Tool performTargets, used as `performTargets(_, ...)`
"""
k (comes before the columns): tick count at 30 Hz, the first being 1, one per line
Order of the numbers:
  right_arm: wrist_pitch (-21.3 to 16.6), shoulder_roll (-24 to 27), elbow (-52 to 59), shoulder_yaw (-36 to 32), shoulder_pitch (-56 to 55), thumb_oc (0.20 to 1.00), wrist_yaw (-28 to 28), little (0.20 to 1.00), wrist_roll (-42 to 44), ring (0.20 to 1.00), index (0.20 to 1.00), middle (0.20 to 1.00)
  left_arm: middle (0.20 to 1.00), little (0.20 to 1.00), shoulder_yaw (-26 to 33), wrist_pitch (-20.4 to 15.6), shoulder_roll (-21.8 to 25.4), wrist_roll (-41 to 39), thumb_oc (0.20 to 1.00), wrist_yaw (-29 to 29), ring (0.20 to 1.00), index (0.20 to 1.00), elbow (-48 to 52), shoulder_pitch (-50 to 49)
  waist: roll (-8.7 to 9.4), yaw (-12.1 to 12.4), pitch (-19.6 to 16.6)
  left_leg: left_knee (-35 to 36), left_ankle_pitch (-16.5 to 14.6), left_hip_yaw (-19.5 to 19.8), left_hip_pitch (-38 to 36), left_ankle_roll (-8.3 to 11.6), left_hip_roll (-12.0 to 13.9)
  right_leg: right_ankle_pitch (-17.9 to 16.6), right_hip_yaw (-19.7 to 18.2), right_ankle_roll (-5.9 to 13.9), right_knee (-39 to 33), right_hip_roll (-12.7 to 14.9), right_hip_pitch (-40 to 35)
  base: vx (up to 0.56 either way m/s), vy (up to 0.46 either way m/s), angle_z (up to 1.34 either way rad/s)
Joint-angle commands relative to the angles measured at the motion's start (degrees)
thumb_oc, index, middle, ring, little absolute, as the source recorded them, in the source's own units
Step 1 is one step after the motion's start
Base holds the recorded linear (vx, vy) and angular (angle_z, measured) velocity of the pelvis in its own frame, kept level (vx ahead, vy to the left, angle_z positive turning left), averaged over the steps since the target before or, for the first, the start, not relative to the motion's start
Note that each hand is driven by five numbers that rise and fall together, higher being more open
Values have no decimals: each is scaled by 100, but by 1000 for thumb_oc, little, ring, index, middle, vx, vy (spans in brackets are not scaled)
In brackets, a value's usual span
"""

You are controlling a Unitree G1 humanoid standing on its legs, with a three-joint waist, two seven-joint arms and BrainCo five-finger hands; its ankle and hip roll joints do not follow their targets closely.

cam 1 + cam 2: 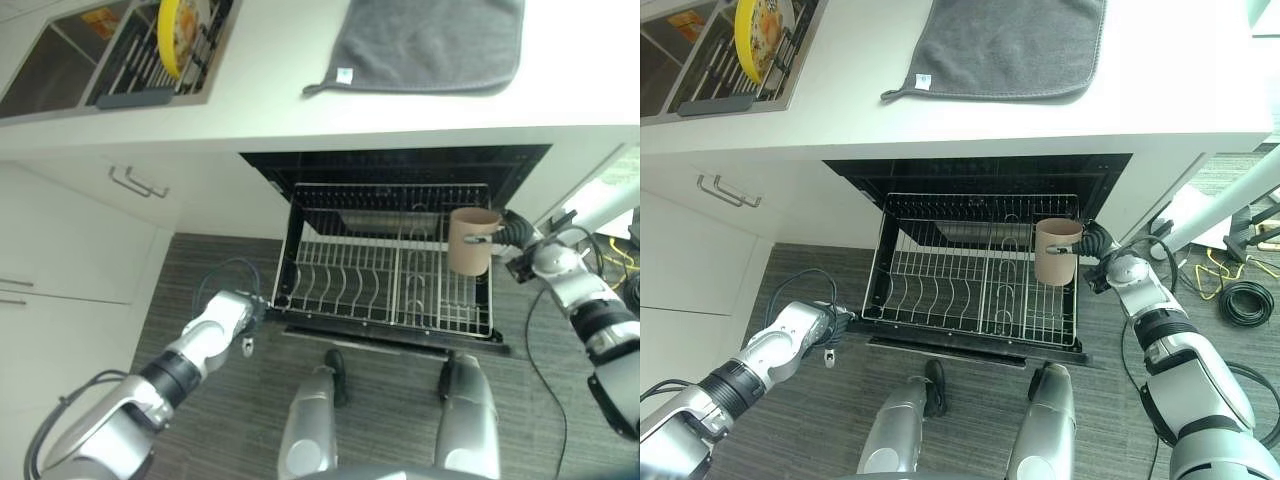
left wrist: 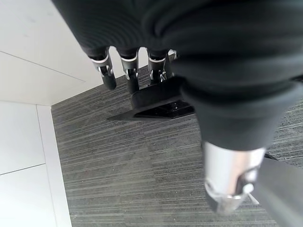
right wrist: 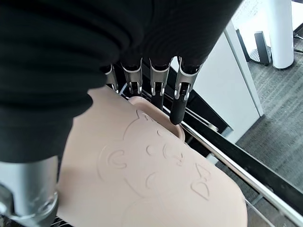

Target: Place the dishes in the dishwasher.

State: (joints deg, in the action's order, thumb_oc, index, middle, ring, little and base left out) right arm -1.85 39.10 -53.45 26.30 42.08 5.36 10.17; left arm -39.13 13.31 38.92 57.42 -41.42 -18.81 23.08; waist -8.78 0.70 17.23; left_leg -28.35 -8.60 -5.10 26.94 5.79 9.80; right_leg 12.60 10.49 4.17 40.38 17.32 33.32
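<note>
A tan cup (image 1: 472, 242) with a raised pattern hangs upright over the right side of the pulled-out wire rack (image 1: 380, 322) of the dishwasher. My right hand (image 1: 520, 238) is shut on it from the right; in the right wrist view the fingers (image 3: 177, 101) curl over the cup (image 3: 156, 175) and the thumb presses its other side. My left hand (image 1: 240, 315) is low at the rack's front left corner, with fingers (image 2: 106, 71) straight and open, reaching to the black door edge (image 2: 156, 101). A yellow plate (image 1: 172, 35) stands on edge in the sink's drainer.
The dishwasher door (image 1: 400, 342) lies open over the grey floor. A grey towel (image 1: 430, 40) lies on the white counter above. The sink (image 1: 50, 65) is at the far left. White cabinets with a metal handle (image 1: 135, 183) stand left of the dishwasher.
</note>
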Motion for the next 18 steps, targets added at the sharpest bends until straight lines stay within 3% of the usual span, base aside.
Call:
performTargets(1, -84, 13, -139, -327, 314, 200, 46, 200, 44, 200, 200, 200, 1000, 1000, -707, 28, 551, -42, 1000, -321, 1000, 1000, -1267, -1486, 449, 228, 269, -365, -559, 227, 256, -171, -58, 62, -349, 187, -573, 60, -153, 0, 0, 0)
performTargets(4, 23, -37, -213, -326, 354, 216, 6, 216, 99, 216, 216, 216, 1000, 1000, -716, 40, 496, -24, 1000, -293, 1000, 1000, -1304, -1473, 450, 237, 273, -378, -560, 229, 266, -190, -53, 72, -363, 180, -532, 52, -126, 0, 0, 0)
performTargets(5, 50, -56, -250, -331, 376, 784, -80, 784, 138, 784, 784, 784, 1000, 1000, -699, 10, 474, -9, 1000, -253, 1000, 1000, -1348, -1485, 452, 245, 270, -391, -563, 226, 272, -192, -56, 75, -364, 177, -518, 49, -120, 0, 0, 0)
performTargets(6, 132, -87, -289, -368, 407, 1000, -122, 1000, 218, 1000, 1000, 1000, 1000, 1000, -692, 31, 445, -2, 1000, -212, 1000, 1000, -1365, -1506, 453, 246, 269, -398, -562, 221, 283, -200, -47, 87, -368, 166, -492, 37, -104, 0, 0, 0)
performTargets(12, 344, -182, -90, -608, 273, 1000, -297, 1000, 790, 1000, 1000, 1000, 1000, 1000, -556, 497, 311, -453, 1000, -581, 1000, 1000, -1354, -1684, 477, 191, 248, -349, -533, 199, 242, -226, -17, 85, -399, 130, -498, -27, -113, 3, 8, -1)
performTargets(15, 300, -224, 590, -907, -144, 1000, -638, 1000, 919, 1000, 1000, 1000, 1000, 1000, -329, 690, 210, -1464, 1000, 49, 1000, 1000, -1190, -1843, 510, 85, 256, -268, -493, 159, 176, -242, 6, 44, -426, 121, -566, -73, -149, 8, 31, -2)
performTargets(18, 332, -131, 1747, -1264, -756, 1000, -1185, 1000, 1099, 1000, 1000, 1000, 1000, 1000, 286, 454, 537, -2749, 1000, 1106, 1000, 1000, -263, -1938, 508, -11, 266, -172, -431, 134, 111, -274, -15, -24, -476, 113, -676, -135, -187, -21, 33, -2)
